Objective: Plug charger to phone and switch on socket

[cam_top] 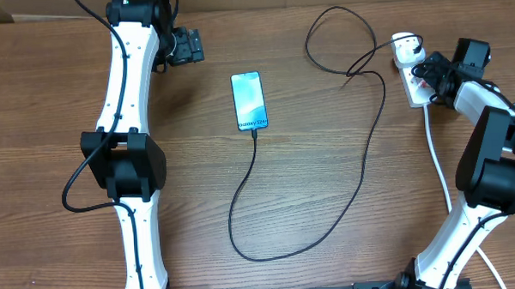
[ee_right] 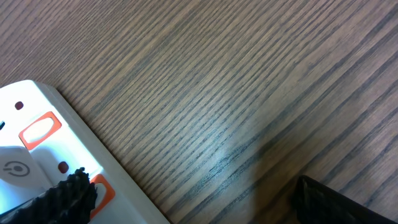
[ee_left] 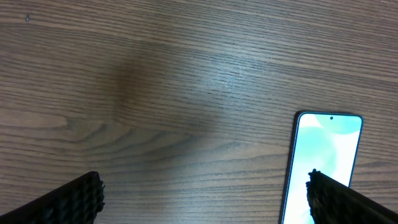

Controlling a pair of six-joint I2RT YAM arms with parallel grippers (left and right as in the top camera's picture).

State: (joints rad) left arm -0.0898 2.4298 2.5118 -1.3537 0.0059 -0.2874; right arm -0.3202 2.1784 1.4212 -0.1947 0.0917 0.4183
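Brown wood-grain table (cam_top: 50, 100) fills every view. Lying flat toward the far middle, the phone (cam_top: 248, 100) is screen up, pale blue with a dark rim. Thin and black, the charger (cam_top: 231, 221) runs from the phone's near edge in a big loop across to the socket (cam_top: 402, 62), a white strip with orange-red switches at far right. Just left of the phone, the left claw (cam_top: 188, 46) is spread wide, holding nothing. Over the socket, the right claw (cam_top: 425, 74) is also spread wide and empty.

White arms (cam_top: 128, 76), black joints (cam_top: 125, 162)
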